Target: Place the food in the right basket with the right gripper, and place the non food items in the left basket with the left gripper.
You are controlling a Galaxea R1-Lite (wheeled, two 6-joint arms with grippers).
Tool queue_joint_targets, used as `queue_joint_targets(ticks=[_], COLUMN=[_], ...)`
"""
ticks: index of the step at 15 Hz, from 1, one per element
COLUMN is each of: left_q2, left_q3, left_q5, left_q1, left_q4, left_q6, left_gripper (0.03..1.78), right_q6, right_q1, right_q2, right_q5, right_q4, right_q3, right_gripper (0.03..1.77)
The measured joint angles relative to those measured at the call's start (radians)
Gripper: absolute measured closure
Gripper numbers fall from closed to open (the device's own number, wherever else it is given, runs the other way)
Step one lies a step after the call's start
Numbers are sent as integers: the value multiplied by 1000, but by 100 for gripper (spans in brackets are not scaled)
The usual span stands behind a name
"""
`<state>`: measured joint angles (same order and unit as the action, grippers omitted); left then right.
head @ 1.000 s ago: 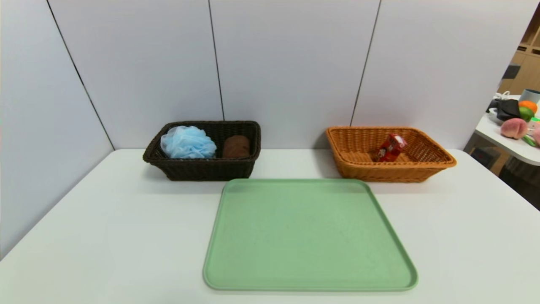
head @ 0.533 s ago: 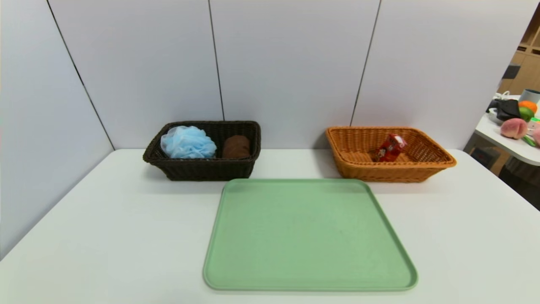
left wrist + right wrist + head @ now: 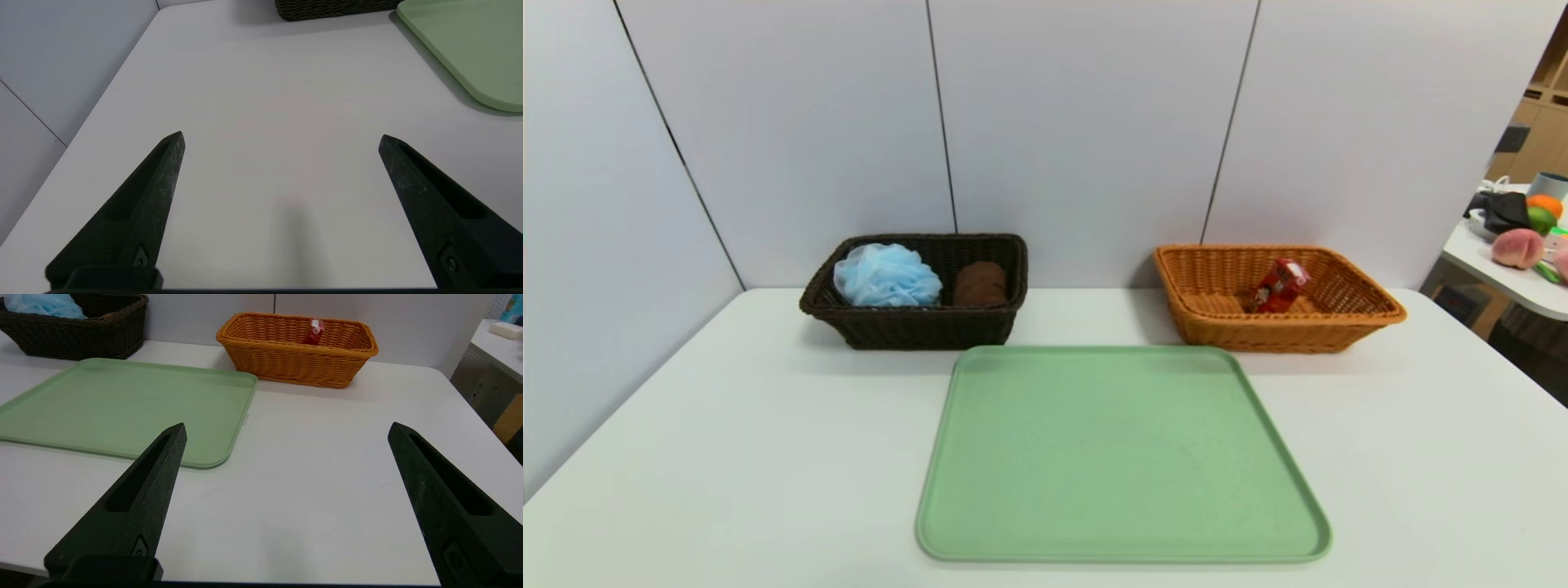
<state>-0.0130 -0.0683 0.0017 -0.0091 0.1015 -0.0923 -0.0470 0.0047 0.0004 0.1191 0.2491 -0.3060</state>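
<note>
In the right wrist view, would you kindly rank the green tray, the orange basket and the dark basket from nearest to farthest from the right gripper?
From the open right gripper:
1. Green tray, just ahead, toward the table's middle.
2. Orange basket, beyond it near the wall, holding the red carton.
3. Dark basket, at the far left corner, holding the blue puff.

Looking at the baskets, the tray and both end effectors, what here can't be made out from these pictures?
- Red carton: print too small to read in the head view; in the right wrist view the orange basket wall hides its lower part.
- Brown towel: lower part hidden by the dark basket front wall, head view.
- Left end effector and right end effector: outside the head view.
</note>
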Motion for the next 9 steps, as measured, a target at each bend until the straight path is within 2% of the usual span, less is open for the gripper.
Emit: queue_joint_targets(ticks=[3, 6, 9], left_q2=[10, 12, 13], left_q3=[34, 40, 41], left_q5=[-18, -24, -22], left_q1=[0, 0, 0], left_q4=[-29, -31, -30], left_q6=[0, 2, 8], left_gripper=[12, 12, 12], right_q6=[-5, -14, -12], right_q1=[0, 0, 0], right_q2=[-2, -2, -2], right_q5=[-57, -98, -99], right_q4=[-166, -270, -248], right_q3=[143, 261, 299], right_gripper=[10, 10, 10])
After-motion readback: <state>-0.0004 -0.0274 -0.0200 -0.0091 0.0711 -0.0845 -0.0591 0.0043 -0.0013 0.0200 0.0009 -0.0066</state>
